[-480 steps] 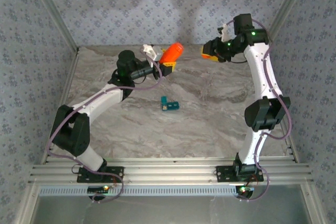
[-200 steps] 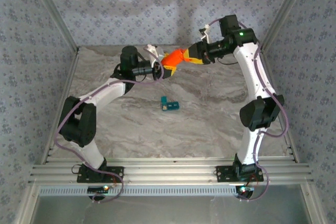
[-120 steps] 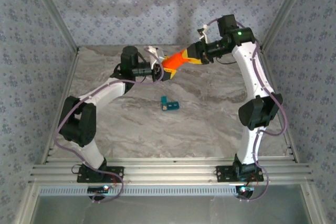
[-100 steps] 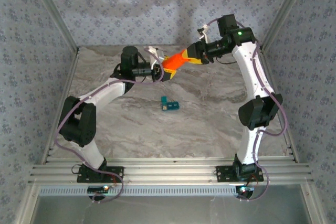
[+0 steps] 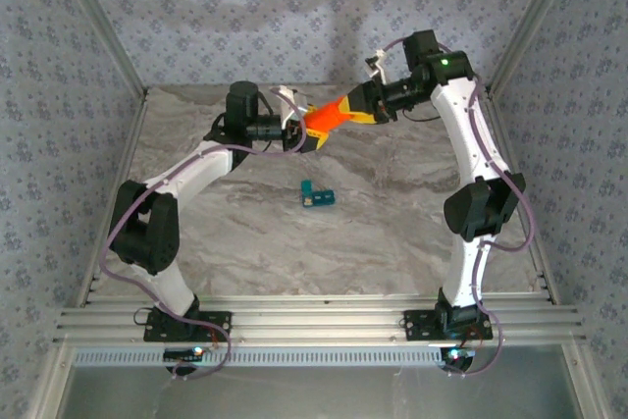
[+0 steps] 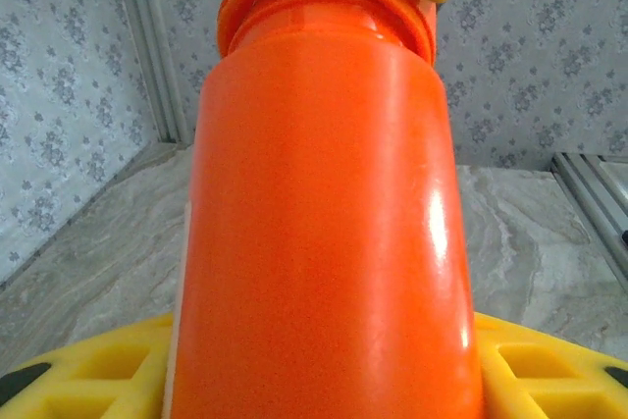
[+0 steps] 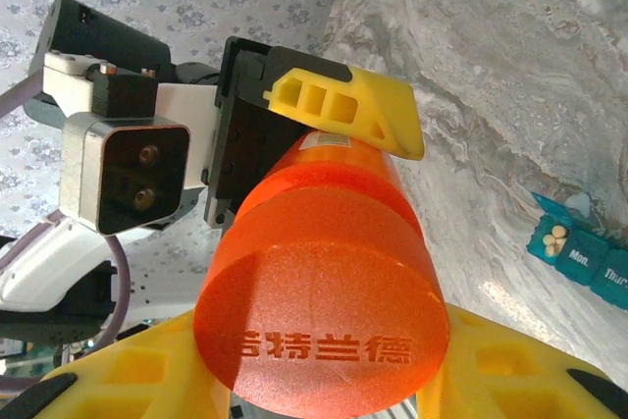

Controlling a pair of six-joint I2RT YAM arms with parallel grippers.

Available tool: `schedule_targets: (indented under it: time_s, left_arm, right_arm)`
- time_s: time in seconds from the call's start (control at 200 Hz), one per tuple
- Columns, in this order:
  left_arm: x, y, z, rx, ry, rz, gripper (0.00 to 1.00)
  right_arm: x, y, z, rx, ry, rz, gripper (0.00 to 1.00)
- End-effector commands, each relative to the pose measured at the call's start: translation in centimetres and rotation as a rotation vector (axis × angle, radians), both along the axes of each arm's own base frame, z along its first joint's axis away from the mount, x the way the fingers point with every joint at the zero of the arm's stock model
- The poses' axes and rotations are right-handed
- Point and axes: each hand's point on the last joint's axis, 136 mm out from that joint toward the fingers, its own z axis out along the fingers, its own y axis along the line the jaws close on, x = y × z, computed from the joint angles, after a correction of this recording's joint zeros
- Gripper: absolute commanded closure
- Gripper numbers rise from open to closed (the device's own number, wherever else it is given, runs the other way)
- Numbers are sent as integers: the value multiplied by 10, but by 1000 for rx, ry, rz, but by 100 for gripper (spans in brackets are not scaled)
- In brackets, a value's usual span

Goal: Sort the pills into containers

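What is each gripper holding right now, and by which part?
Both hold the same orange bottle. The left gripper clamps its body, and the right gripper is closed on its cap.

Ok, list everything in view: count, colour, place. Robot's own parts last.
bottle: one, orange, held in the air over the far part of the table
cap: one, orange, on the bottle's end
pill box: one, teal, mid-table, one lid open
pills: a few, pale, in the open compartment
table: one, grey marble
left gripper: yellow fingers, clamped on the bottle's body
right gripper: yellow fingers, around the cap
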Motion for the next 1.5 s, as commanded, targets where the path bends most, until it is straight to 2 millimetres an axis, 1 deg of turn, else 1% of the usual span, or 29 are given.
schedule_targets:
  time_s: [0.0, 0.275, 0.45, 0.6, 0.74, 0.969, 1.099, 1.254, 1.404, 1.494]
  left_arm:
    - [-14, -2, 17, -10, -48, -84, 100]
    - [-34, -1, 22, 24, -25, -193, 100]
    - [-43, -1, 26, 37, -20, -245, 100]
    - [-45, -2, 31, 33, -29, -261, 100]
    - [-46, -6, 32, 34, -35, -275, 100]
    - [-47, -9, 32, 40, -44, -275, 100]
    - [-43, -12, 26, 53, -59, -237, 100]
    - [-36, -13, 25, 40, -74, -197, 100]
    - [-31, -14, 22, 47, -68, -177, 100]
    - [-27, -14, 20, 48, -69, -161, 100]
  right_arm:
    - [-15, 4, 5, 30, 12, 41, 60]
    - [-29, -1, 7, 26, 19, 43, 60]
    - [-36, 1, 8, 32, 26, 55, 62]
    - [-41, 4, 4, 20, 37, 68, 63]
    - [-46, 11, 3, 21, 43, 91, 63]
    - [-46, 14, -3, -2, 57, 94, 62]
    - [-43, 14, -1, -18, 46, 82, 58]
    - [-36, 11, -2, -49, 34, 57, 54]
    - [-30, 10, -1, -61, 28, 40, 46]
    - [-28, 10, 3, -58, 12, 32, 41]
